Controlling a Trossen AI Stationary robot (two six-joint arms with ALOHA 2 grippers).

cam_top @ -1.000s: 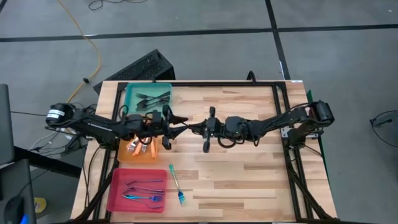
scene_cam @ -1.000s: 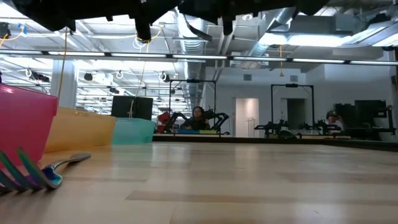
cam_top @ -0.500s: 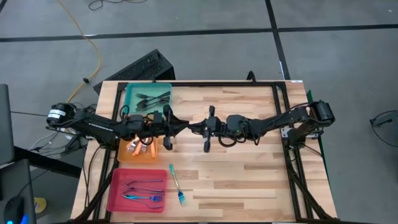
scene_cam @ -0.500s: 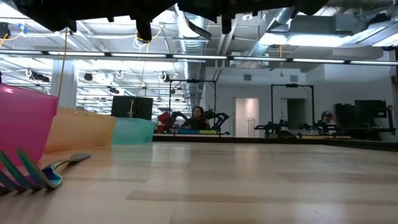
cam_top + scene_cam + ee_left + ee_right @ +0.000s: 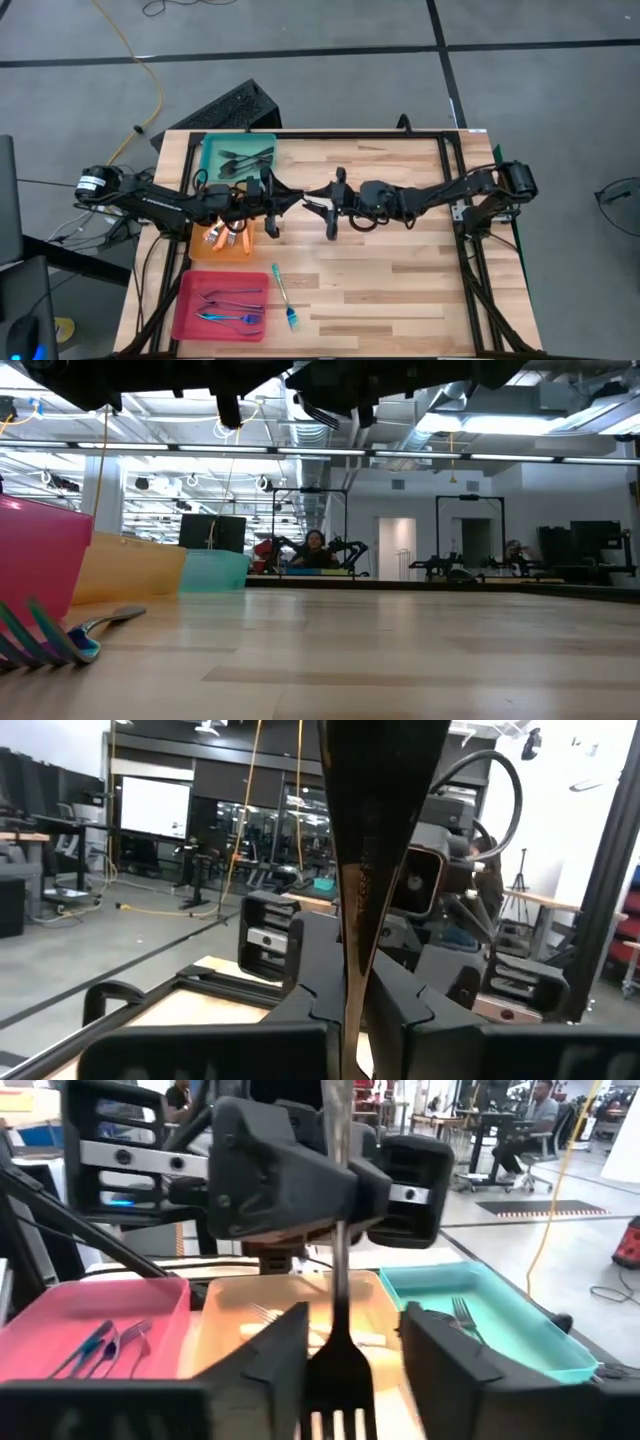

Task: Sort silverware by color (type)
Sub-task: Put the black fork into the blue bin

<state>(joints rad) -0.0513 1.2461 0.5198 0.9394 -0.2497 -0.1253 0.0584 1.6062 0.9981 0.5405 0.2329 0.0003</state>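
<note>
A dark grey fork [image 5: 339,1365] hangs above the middle of the table between my two grippers. My left gripper [image 5: 350,1012] is shut on its handle; in the high view this gripper [image 5: 284,197] sits to the right of the orange tray. My right gripper [image 5: 345,1355] faces it from the table's right, open, with a finger on either side of the fork's tine end; it also shows in the high view [image 5: 314,201]. A teal-handled fork [image 5: 284,298] lies flat on the table beside the pink tray. My left gripper pinches the dark fork's handle [image 5: 353,965] between its two fingers. The fingers come roughly level from the table's left and lie along the handle. The fork sticks out beyond them toward the table's right, tines [image 5: 339,1415] foremost, lifted clear of the table.
Three trays stand along the table's left side: a teal tray [image 5: 262,141] at the far end with dark forks, an orange tray [image 5: 198,247] with orange forks, and a pink tray [image 5: 187,300] at the near end with blue and purple cutlery. Bare wood lies to the right.
My left gripper has shut on the dark fork's handle and taken hold. My right gripper, shut on the fork's tine end until half a second ago, has opened and let go. The fork has stayed in the air between them.
</note>
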